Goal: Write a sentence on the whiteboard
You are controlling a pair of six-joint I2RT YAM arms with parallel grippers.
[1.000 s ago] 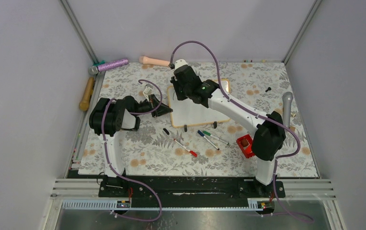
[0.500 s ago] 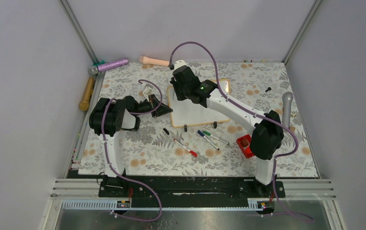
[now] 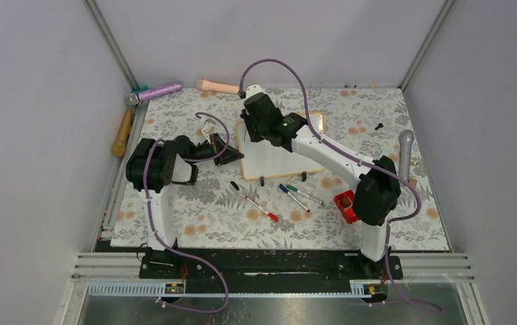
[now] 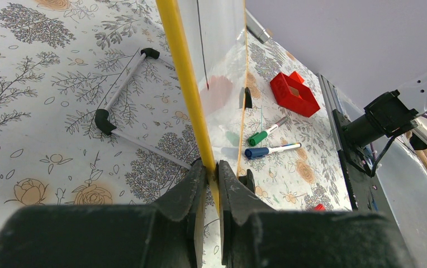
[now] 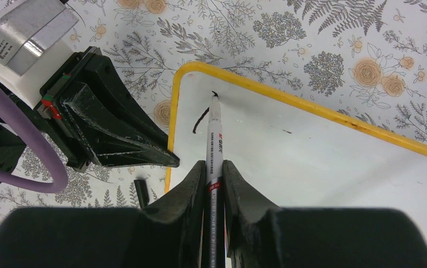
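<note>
The whiteboard (image 3: 279,157) stands tilted mid-table; its white face also shows in the right wrist view (image 5: 323,162) and edge-on in the left wrist view (image 4: 184,84). My left gripper (image 4: 211,170) is shut on its yellow-wood left edge; it also shows in the top view (image 3: 232,156). My right gripper (image 5: 215,173) is shut on a black marker (image 5: 213,139), whose tip touches the board near its top left corner. Only one short black stroke (image 5: 200,120) of the sentence shows, plus a tiny mark at the tip.
Loose markers lie in front of the board: red (image 3: 262,210), blue (image 3: 291,195), green (image 3: 303,194), and a black cap (image 3: 234,185). A red block (image 3: 344,205) sits front right. Rolling pins and a purple handle lie at the back left. A folding stand (image 4: 119,100) lies behind the board.
My right gripper with the marker has shifted slightly left and toward the back over the board's top left corner. The left arm and the board have not moved.
</note>
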